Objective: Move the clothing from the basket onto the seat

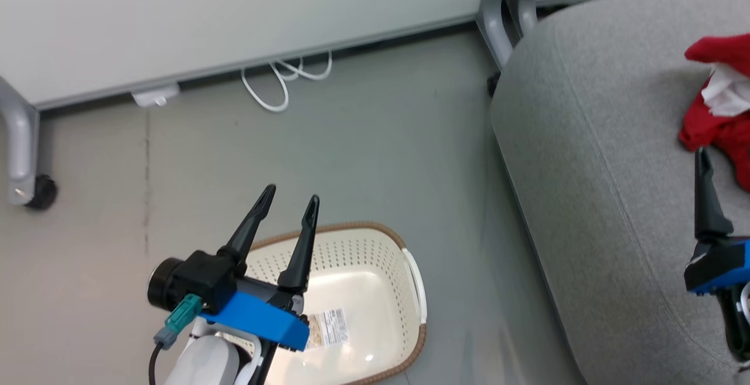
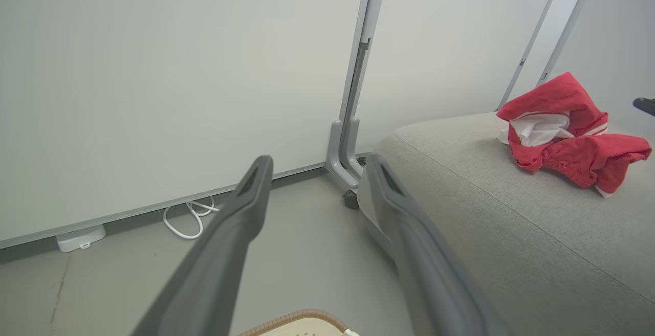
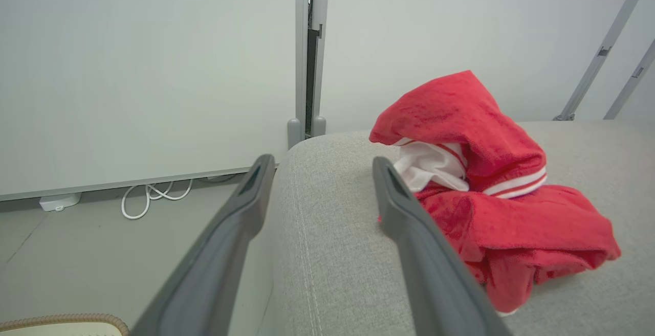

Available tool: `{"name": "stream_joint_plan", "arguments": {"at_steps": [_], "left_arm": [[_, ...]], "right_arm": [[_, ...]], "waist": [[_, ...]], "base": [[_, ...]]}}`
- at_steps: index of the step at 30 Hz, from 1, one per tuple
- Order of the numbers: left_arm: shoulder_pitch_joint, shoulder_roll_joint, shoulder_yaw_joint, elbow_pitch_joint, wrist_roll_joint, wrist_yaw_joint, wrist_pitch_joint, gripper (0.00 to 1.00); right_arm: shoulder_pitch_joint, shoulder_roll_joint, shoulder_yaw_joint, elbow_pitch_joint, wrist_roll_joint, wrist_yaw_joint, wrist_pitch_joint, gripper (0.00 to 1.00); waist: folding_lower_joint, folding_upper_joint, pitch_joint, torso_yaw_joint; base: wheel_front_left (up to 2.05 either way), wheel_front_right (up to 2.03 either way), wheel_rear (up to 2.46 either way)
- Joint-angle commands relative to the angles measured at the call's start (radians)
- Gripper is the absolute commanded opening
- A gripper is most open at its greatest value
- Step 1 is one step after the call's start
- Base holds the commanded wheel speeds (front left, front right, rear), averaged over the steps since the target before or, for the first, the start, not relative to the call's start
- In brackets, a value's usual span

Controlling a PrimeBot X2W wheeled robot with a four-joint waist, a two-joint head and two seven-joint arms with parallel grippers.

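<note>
Clothing: we see one crumpled heap of soft red fabric with white parts and white stripes. It lies on the seat. How many garments it holds we cannot tell.
Basket: one, cream plastic with small holes, rounded corners and a brown woven-look rim. It stands on the floor beside the seat, with one paper label on its bottom.
Seat: one, grey woven fabric with a rounded edge and a stitched seam. A wide bare surface lies around the heap.
Left gripper: above the basket, its two dark fingers apart.
Right gripper: over the seat near the heap, two fingers apart.
Floor: smooth grey and open. One white cable is looped at the wall.
</note>
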Motion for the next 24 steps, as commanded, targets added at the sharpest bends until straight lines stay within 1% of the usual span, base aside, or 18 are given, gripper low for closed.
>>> {"name": "stream_joint_plan", "arguments": {"at_steps": [1, 5, 9, 16, 20, 24], "left_arm": [[0.021, -0.006, 0.015, 0.005, -0.002, -0.001, -0.003, 1.00], [0.066, -0.019, 0.057, 0.025, 0.009, -0.001, -0.003, 1.00], [0.103, -0.033, 0.100, 0.046, 0.017, -0.001, -0.003, 1.00], [0.147, -0.048, 0.169, 0.073, 0.027, -0.001, -0.002, 1.00], [0.167, -0.051, 0.197, 0.085, 0.030, -0.002, -0.003, 1.00], [0.180, -0.048, 0.214, 0.106, 0.037, -0.002, -0.003, 1.00]], "right_arm": [[0.034, 0.006, 0.002, -0.019, -0.002, 0.000, 0.006, 1.00], [0.107, 0.045, 0.015, -0.073, -0.020, 0.000, 0.010, 1.00], [0.170, 0.083, 0.030, -0.101, -0.041, 0.000, -0.005, 1.00], [0.250, 0.131, 0.046, -0.109, -0.064, 0.000, -0.037, 1.00], [0.288, 0.157, 0.049, -0.115, -0.069, 0.000, -0.054, 1.00], [0.316, 0.175, 0.078, -0.103, -0.059, 0.000, -0.066, 1.00]], "waist": [[0.0002, -0.0001, -0.075, 0.037], [0.0002, -0.0001, -0.127, 0.071], [0.0002, -0.0001, -0.163, 0.105], [0.0002, -0.0001, -0.213, 0.169], [0.0002, -0.0001, -0.234, 0.200], [0.0002, -0.0001, -0.245, 0.222]], "base": [[0.00, 0.00, 0.00], [0.00, 0.00, 0.00], [0.00, 0.00, 0.00], [0.00, 0.00, 0.00], [0.00, 0.00, 0.00], [0.00, 0.00, 0.00]]}}
